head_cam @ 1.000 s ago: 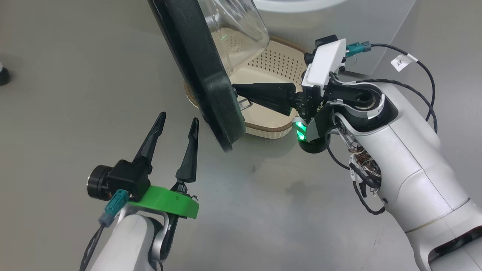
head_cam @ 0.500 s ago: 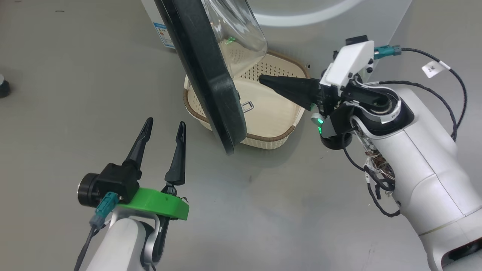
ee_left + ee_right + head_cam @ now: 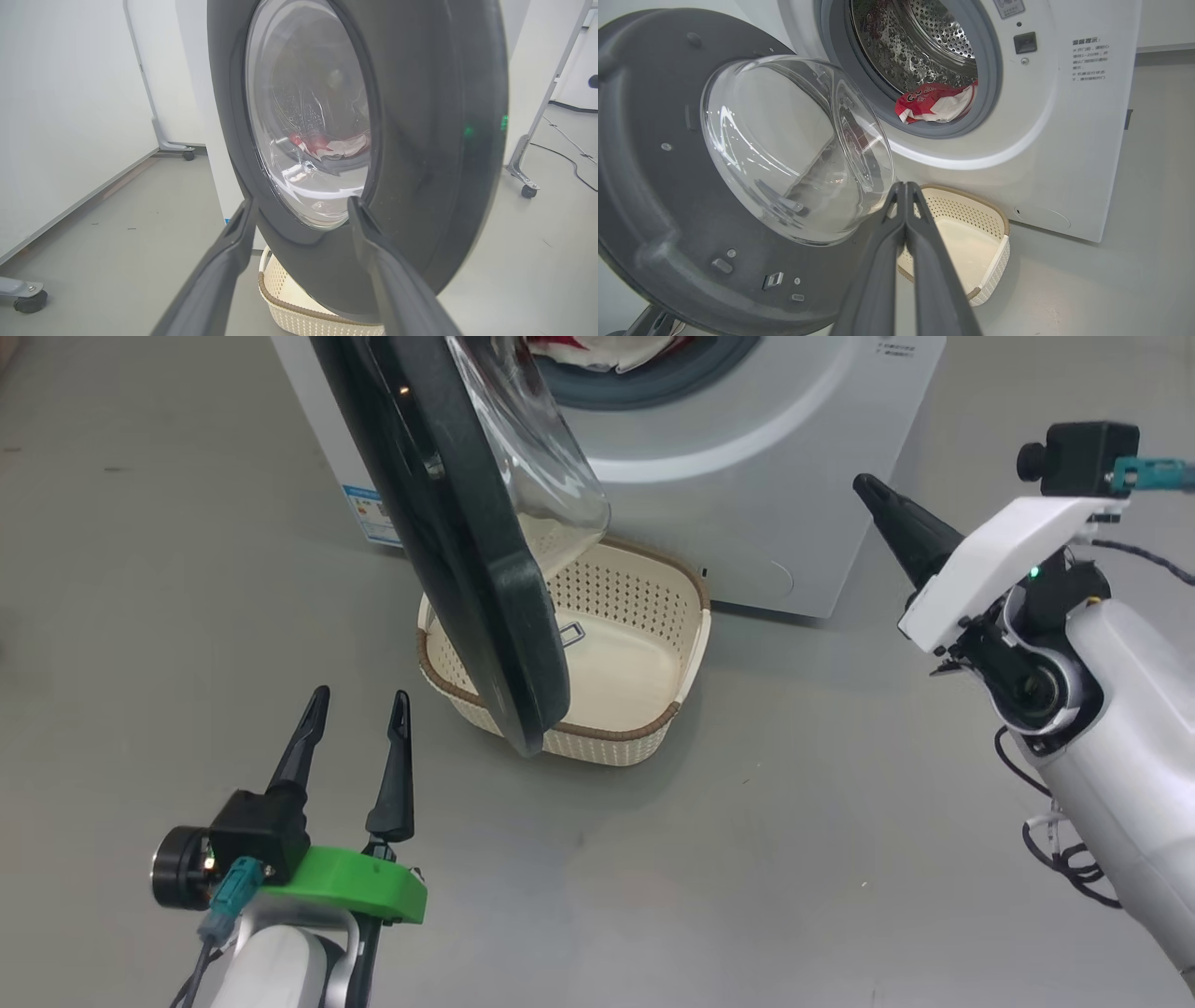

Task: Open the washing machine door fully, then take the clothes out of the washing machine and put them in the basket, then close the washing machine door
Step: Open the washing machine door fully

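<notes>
inspector: which step is in hand?
me: door-opening, near its end by my judgement. starting left: my left pincer (image 3: 362,693) hangs low with its fingers apart, holding nothing, near the outer face of the door (image 3: 467,569). the door stands open, its lower edge over the basket (image 3: 686,607).
inspector: fully open?
me: i judge not quite, since it covers the basket's left part. the next move calls for a push to swing it wider, then a reach into the drum (image 3: 924,42).
inspector: and the load?
me: the clothes (image 3: 936,102) lie at the drum mouth, draped onto the grey seal (image 3: 992,88), inside the machine (image 3: 794,504). the basket has nothing in it and sits on the floor just before the machine.
inspector: right side?
me: my right pincer (image 3: 864,485) is raised, fingers pressed together and empty, well apart from the door.
inspector: materials?
me: the door has a glossy black rim, a matte grey inner face and a bulging clear glass bowl (image 3: 784,149). the drum is perforated steel. the basket is cream plastic with holed walls, a brown woven-look rim and rounded corners. the clothes are soft red fabric with white panels, and i expect them to sag when lifted.
</notes>
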